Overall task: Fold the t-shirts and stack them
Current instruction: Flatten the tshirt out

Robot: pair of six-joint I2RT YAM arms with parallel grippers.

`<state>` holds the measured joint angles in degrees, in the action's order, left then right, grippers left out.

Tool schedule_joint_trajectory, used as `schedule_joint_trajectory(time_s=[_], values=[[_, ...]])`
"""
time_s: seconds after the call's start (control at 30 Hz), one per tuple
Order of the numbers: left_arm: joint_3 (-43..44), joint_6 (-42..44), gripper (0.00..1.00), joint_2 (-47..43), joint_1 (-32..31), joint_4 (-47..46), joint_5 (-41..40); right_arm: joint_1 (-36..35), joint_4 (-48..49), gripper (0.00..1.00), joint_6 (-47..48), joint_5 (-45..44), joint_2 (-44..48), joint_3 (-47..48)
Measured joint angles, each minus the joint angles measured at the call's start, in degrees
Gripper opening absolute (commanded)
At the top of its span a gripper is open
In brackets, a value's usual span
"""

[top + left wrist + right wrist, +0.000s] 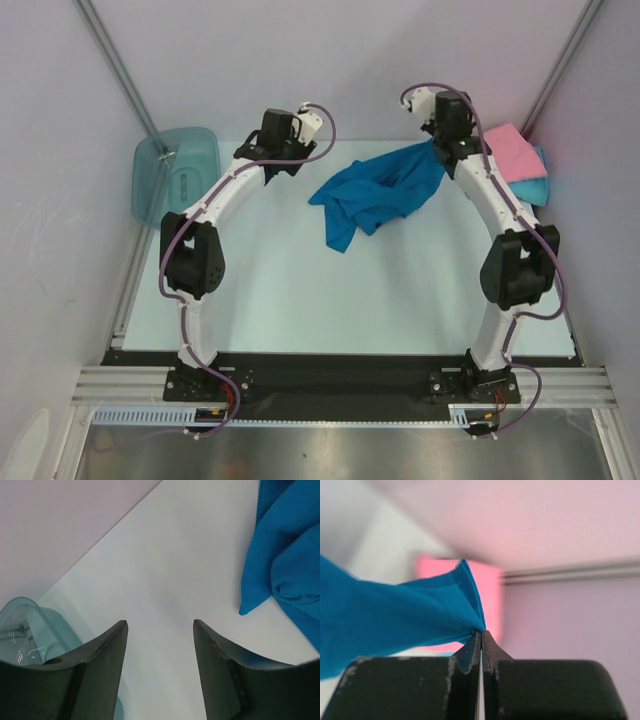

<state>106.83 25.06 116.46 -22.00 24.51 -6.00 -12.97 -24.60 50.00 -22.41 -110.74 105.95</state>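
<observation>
A deep blue t-shirt (385,190) lies crumpled at the back middle of the table, one end lifted toward the right. My right gripper (437,143) is shut on that lifted end; in the right wrist view the cloth (395,625) is pinched at the fingertips (481,632). A pink t-shirt (515,155) lies folded at the back right on a turquoise t-shirt (538,185), and shows blurred in the right wrist view (487,590). My left gripper (300,140) is open and empty above the table (160,622), left of the blue shirt (285,555).
A translucent teal plastic bin (175,170) stands at the back left against the wall, and shows in the left wrist view (30,630). Pale walls enclose the table on the left, back and right. Both arm bases sit at the near edge.
</observation>
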Motion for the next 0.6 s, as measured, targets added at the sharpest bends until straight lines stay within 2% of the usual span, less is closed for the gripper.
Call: schedule_joint_trajectory(time_s=[0.1,0.27,0.33,0.37,0.43,0.6], values=[[0.2,0.1,0.64,1.0,-0.1,0.0,0.8,1.6,13.8,0.00,6.7,-6.7,5.6,-6.3],[2.5,1.4,0.71,4.4,-0.8,0.2,3.5,3.9,26.6,0.00,13.8,-12.9,8.0,-13.0],[3.2,2.1,0.75,5.5,-1.2,0.5,5.3,5.0,28.9,0.00,16.0,-14.1,8.0,-15.1],[3.6,2.5,0.83,5.9,-1.3,0.7,6.6,5.3,29.4,0.00,16.6,-14.5,8.0,-15.7],[4.4,3.1,0.91,6.7,-1.6,1.3,9.4,6.1,29.9,0.00,17.8,-15.1,8.0,-16.2],[7.6,3.4,0.92,8.9,-2.0,1.9,17.1,5.7,31.9,0.00,18.8,-16.2,8.0,-16.2]])
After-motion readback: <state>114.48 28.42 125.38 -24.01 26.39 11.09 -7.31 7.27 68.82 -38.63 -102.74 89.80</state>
